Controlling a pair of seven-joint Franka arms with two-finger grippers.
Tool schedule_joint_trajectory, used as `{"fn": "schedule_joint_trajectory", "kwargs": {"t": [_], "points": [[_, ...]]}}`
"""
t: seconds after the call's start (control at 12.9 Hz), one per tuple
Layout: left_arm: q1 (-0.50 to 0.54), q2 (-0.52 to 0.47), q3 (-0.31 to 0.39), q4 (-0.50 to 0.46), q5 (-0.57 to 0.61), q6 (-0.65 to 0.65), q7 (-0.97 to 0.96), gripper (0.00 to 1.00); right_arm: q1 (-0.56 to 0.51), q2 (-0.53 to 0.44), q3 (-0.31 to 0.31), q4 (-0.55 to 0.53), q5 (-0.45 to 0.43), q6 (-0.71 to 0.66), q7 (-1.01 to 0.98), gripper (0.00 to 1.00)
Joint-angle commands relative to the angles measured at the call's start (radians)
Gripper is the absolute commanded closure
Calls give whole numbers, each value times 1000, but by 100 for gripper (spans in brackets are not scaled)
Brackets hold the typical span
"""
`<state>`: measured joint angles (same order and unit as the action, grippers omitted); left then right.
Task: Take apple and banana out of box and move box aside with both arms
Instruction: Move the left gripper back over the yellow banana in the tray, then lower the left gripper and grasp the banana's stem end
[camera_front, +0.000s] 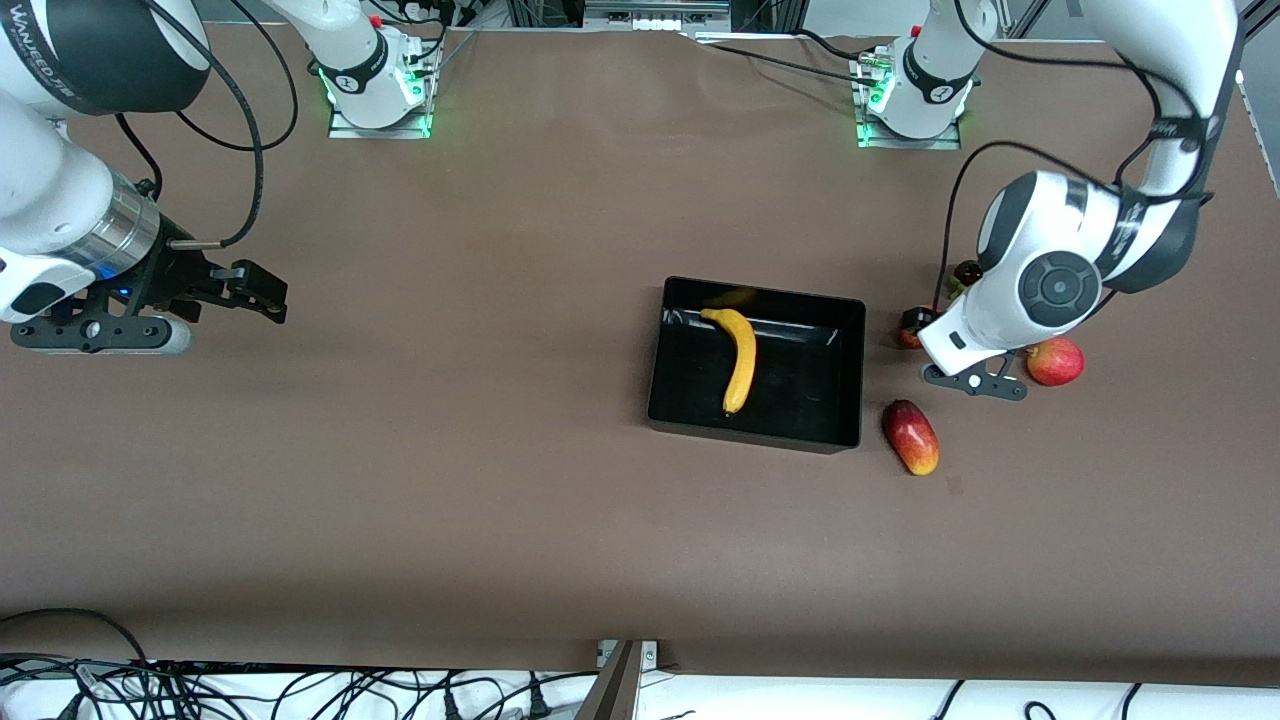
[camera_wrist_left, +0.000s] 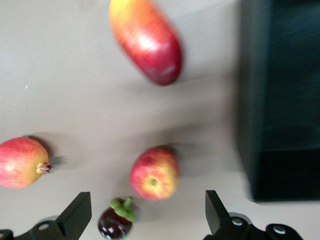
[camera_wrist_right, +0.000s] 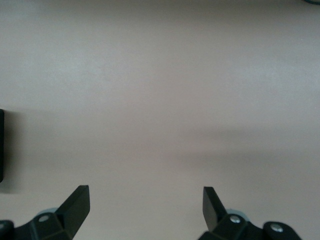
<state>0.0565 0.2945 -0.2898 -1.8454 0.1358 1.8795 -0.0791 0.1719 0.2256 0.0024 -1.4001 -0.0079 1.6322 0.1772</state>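
two grippers, both spread wide and empty. right gripper (camera_front: 262, 290) waits over bare table (camera_front: 400, 480) at the right arm's end. banana (camera_front: 737, 357), curved, yellow, lies in the glossy black low-walled box (camera_front: 752, 432) mid-table. left gripper (camera_wrist_left: 145, 212) hangs over the apple (camera_wrist_left: 154, 173), small, round, red with yellow patches, beside the box, touching nothing.

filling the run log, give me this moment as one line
banana: in box | apple: on table beside box | left gripper: open over apple | right gripper: open, waiting over bare table
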Motion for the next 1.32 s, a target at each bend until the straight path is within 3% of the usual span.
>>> {"fn": "schedule_joint_trajectory", "kwargs": {"t": [0.0, 0.23, 0.47, 0.7, 0.93, 1.24], "points": [[-12, 28, -43, 136, -97, -85, 10, 0, -8, -8, 4, 0, 5, 3, -18, 0], [-87, 76, -107, 178, -107, -41, -77, 0, -8, -8, 2, -2, 5, 3, -18, 0], [-202, 170, -104, 210, -88, 103, -269, 0, -8, -6, 2, -2, 5, 2, -18, 0], [-240, 290, -104, 199, -39, 275, -323, 0, -8, -6, 2, -2, 5, 2, -18, 0], [-273, 392, -104, 199, 22, 338, -376, 0, -8, -6, 2, -2, 5, 2, -18, 0], [-320, 453, -89, 184, 25, 431, -459, 0, -8, -6, 2, -2, 5, 2, -16, 0]]}}
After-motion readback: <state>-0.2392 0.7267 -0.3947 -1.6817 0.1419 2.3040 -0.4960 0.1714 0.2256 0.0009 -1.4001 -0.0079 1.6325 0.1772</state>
